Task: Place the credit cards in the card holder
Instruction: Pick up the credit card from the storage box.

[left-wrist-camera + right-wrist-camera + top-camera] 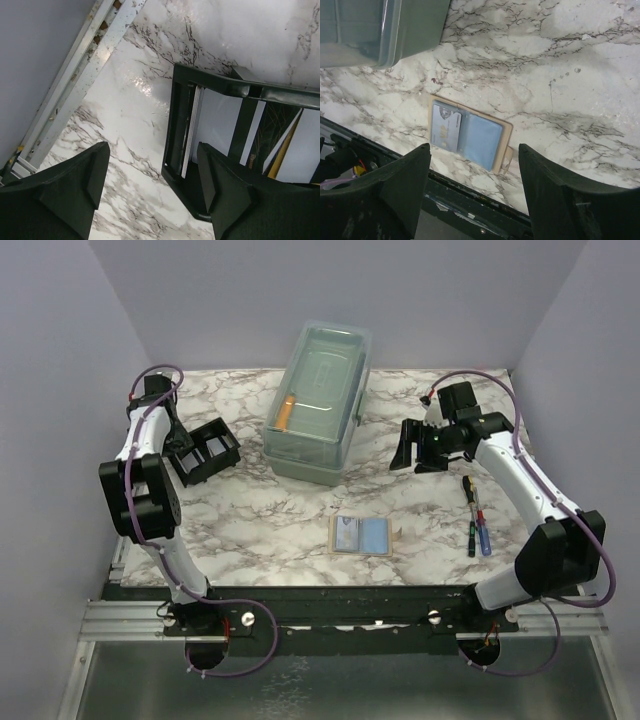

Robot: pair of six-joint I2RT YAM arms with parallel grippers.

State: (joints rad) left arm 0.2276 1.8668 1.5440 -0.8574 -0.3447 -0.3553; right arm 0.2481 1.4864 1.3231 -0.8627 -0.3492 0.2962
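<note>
A black open-topped rack with dividers stands at the table's left; thin white edges show in its end slot (189, 130). My left gripper (185, 447) (152, 172) is open at the rack's near end, one finger (225, 190) over its corner, the other over bare marble. The card holder, tan and light blue, lies open near the front edge, with a printed grey-blue card in its left side. My right gripper (415, 452) (474, 150) hangs open above the table, well away from it and holding nothing.
A large clear lidded box (318, 400) (380, 30) with an orange item inside stands at the back centre. Three screwdrivers (475, 520) lie at the right. A metal rail (85, 65) runs along the table's left edge, and a dark frame (470, 205) borders the front.
</note>
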